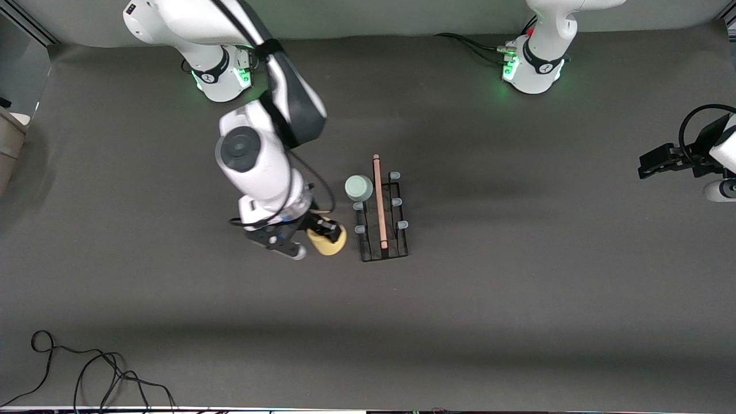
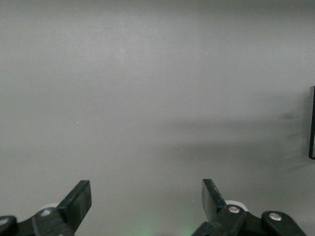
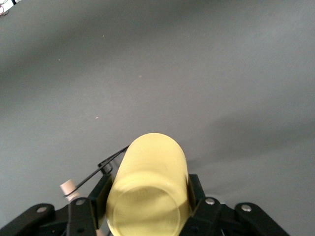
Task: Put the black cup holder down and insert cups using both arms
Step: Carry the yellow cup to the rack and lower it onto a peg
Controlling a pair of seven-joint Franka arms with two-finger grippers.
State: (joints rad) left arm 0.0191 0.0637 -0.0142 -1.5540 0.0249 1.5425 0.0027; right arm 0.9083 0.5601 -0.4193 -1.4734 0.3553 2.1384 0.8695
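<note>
The black cup holder (image 1: pixel 384 244) stands mid-table, its wooden rod handle (image 1: pixel 379 201) pointing toward the front camera. A pale green cup (image 1: pixel 359 188) sits upside down on the peg farthest from the camera, in the row toward the right arm's end. My right gripper (image 1: pixel 325 232) is shut on the yellow cup (image 1: pixel 329 244), held tilted over the table beside the holder's near corner. In the right wrist view the yellow cup (image 3: pixel 147 191) fills the gap between the fingers of the right gripper (image 3: pixel 147 184). My left gripper (image 1: pixel 647 164) waits open and empty at the left arm's end of the table; it also shows in the left wrist view (image 2: pixel 146 189). The pale blue cup is out of view.
Loose black cables (image 1: pixel 86 374) lie at the table's near edge toward the right arm's end. A beige object (image 1: pixel 8 138) sits past the table edge there. The right arm's elbow (image 1: pixel 247 155) hangs over the table between its base and the holder.
</note>
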